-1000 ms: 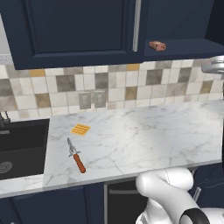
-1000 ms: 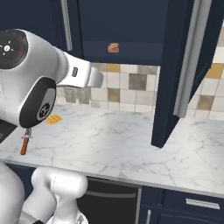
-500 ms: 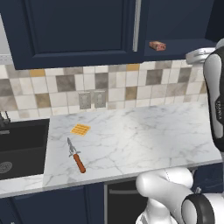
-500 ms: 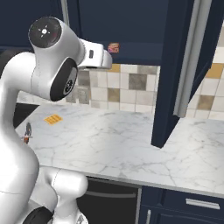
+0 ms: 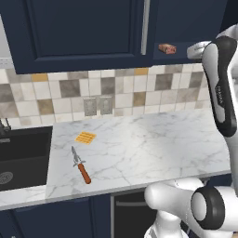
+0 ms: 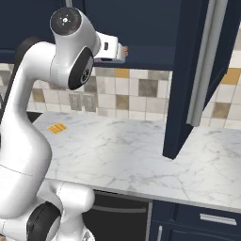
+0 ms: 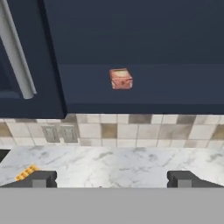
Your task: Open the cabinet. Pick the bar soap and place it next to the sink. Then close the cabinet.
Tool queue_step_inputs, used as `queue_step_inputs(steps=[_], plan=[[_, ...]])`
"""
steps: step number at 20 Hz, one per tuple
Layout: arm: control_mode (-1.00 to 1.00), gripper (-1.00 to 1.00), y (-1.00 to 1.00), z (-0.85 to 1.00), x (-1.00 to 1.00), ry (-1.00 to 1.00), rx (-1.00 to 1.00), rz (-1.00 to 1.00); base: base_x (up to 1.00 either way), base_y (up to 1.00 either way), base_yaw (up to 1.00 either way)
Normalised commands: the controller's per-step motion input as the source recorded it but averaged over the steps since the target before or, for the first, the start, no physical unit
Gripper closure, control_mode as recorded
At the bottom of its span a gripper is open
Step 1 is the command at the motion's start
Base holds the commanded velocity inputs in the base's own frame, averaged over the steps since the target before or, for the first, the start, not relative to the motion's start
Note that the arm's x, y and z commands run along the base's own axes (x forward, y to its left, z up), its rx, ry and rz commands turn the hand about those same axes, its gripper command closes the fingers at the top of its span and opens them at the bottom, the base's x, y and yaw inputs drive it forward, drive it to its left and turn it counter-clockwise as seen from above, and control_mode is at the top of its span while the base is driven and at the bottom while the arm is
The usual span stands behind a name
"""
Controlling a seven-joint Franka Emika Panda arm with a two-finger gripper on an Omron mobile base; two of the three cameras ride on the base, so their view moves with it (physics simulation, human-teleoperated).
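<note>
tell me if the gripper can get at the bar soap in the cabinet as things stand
Probably yes: the cabinet door is swung open, the bar soap lies alone near the middle of the shelf, and the open gripper faces it with nothing between.

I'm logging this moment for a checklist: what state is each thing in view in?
cabinet: door swung open
bar soap: lying on the cabinet shelf, not held
hand: open, empty, facing the bar soap
knife: lying flat on the counter
sink: nothing visible in the basin
</note>
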Motion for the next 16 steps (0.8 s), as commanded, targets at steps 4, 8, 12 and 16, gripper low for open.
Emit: queue_step_inputs(steps=[4,8,12,16], plan=[[-1.0,-1.0,0.0,0.0,0.33,0.02,0.0,0.04,0.0,0.0,0.0],[-1.0,-1.0,-0.02,0.0,0.65,0.0,0.02,0.1,0.0,0.0,0.0],[-1.0,-1.0,0.0,0.0,0.87,0.0,0.02,0.12,0.0,0.0,0.0],[-1.0,-1.0,-0.01,0.0,0.79,0.01,0.0,0.1,0.0,0.0,0.0]])
